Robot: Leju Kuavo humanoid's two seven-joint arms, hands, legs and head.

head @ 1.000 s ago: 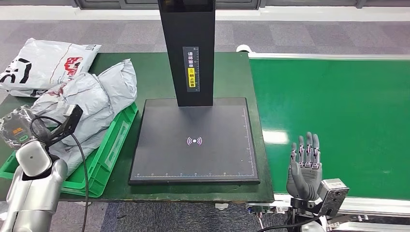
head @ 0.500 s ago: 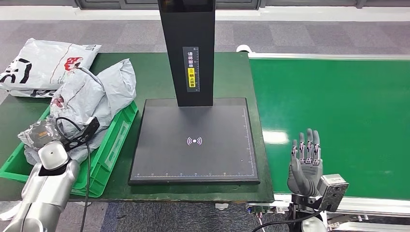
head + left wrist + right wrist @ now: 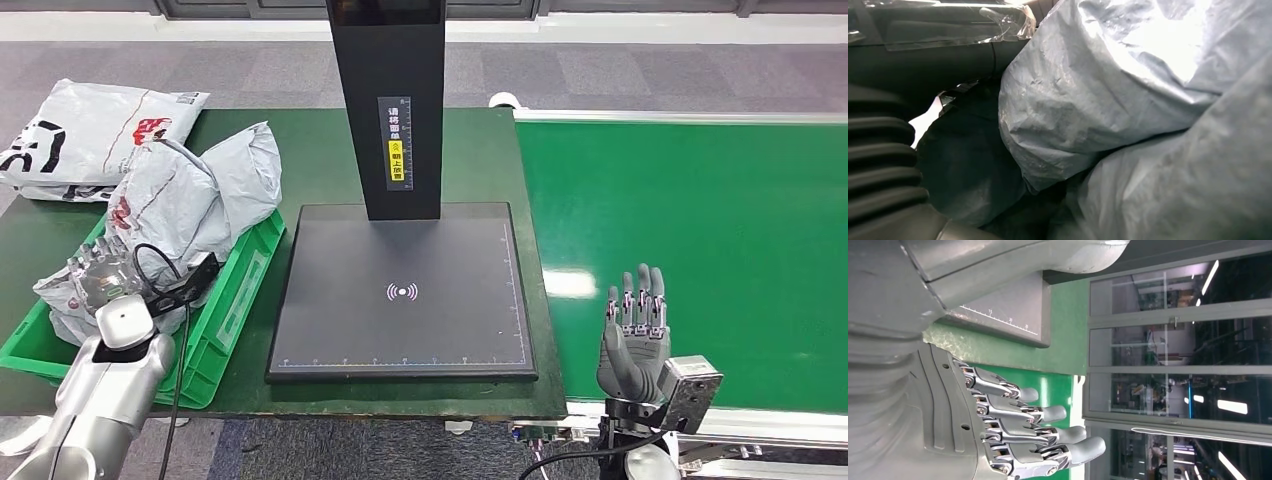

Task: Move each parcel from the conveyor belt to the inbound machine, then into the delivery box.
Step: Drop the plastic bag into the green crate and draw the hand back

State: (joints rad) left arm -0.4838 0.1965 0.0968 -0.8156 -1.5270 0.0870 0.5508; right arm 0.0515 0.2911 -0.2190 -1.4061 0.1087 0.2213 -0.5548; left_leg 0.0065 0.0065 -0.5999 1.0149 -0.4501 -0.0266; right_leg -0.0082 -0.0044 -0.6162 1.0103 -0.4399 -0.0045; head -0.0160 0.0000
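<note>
Head view: right robot hand [image 3: 634, 335] open, empty.

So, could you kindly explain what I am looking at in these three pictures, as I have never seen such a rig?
This is a two-armed humanoid robot sorting parcels. The wide picture comes from a camera high on its body, looking down. In the middle stands the black scanner, the inbound machine, with a flat plate and a post. To the right is the green belt, with no parcel showing on it. To the left is a green box holding grey parcels; a white parcel lies behind on the table.

The other two pictures come from cameras at the wrists. The left one looks closely at crumpled grey parcel plastic. The left hand is down in the box among the parcels; whether it grips one I cannot tell. The right hand is held upright beside the belt, open and empty.
</note>
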